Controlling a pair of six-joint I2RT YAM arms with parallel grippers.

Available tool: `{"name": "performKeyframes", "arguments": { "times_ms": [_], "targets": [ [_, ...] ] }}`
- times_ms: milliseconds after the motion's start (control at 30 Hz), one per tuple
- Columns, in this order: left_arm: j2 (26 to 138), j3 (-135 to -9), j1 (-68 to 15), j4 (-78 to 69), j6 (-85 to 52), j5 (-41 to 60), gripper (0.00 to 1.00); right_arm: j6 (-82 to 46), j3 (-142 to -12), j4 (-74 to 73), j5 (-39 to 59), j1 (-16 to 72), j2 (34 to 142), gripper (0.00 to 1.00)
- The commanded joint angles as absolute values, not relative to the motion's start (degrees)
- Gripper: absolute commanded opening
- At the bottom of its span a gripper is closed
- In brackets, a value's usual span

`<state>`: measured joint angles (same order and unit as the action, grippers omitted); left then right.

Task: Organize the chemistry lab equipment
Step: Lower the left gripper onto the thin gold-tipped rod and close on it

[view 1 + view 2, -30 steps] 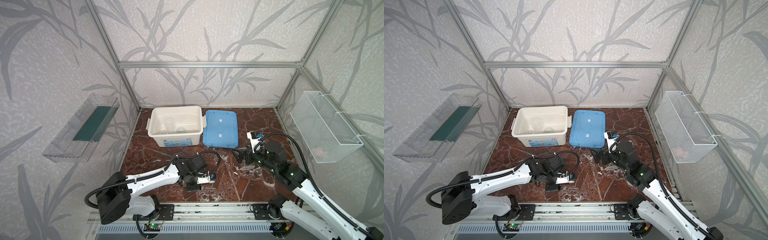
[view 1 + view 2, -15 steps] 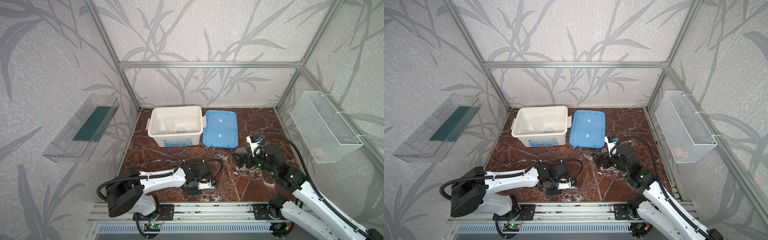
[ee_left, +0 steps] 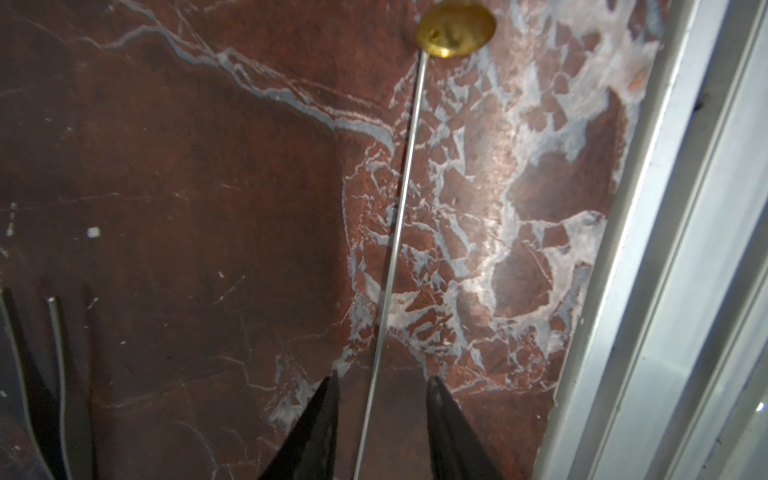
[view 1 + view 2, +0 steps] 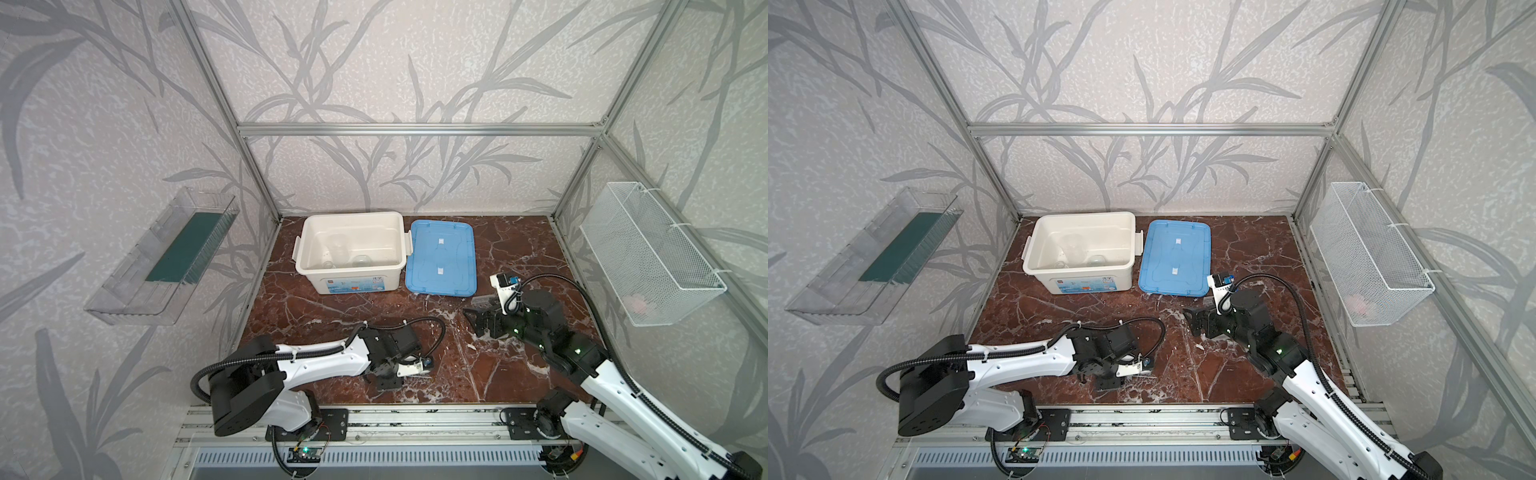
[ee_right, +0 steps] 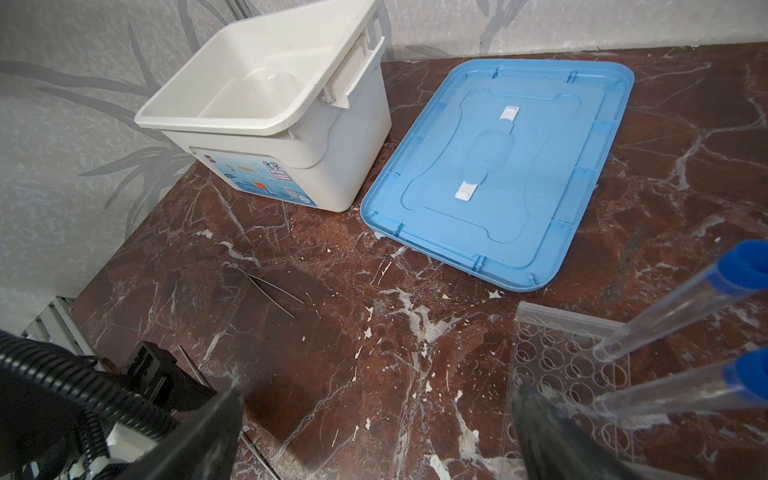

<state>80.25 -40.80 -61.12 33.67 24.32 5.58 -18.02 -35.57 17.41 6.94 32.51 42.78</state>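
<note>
Left gripper (image 3: 381,382), lower centre in both top views: jaws apart, straddling thin rod (image 3: 398,216) without contact. Right gripper (image 5: 376,390) wide apart near clear holed rack (image 5: 561,361).

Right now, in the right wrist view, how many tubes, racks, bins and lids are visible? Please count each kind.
Tubes: 2
Rack: 1
Bin: 1
Lid: 1
Total: 5
</note>
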Motion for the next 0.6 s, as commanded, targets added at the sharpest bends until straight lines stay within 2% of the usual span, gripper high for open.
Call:
{"name": "performKeyframes", "arguments": {
  "times_ms": [0,467,567],
  "targets": [
    [81.5,-40.6,-61.1,33.7,24.6,5.2,0.37,-18.4,-35.0,16.3,7.0,32.3,42.4,0.99],
    [84.8,-41.3,-61.1,33.7,24.8,5.1,0.21,-18.6,-34.1,15.7,6.6,32.3,42.1,0.99],
    [84.5,-41.2,-61.1,33.3,24.8,5.1,0.14,-18.8,-33.8,15.5,6.6,32.3,42.3,0.99]
  ]
}}
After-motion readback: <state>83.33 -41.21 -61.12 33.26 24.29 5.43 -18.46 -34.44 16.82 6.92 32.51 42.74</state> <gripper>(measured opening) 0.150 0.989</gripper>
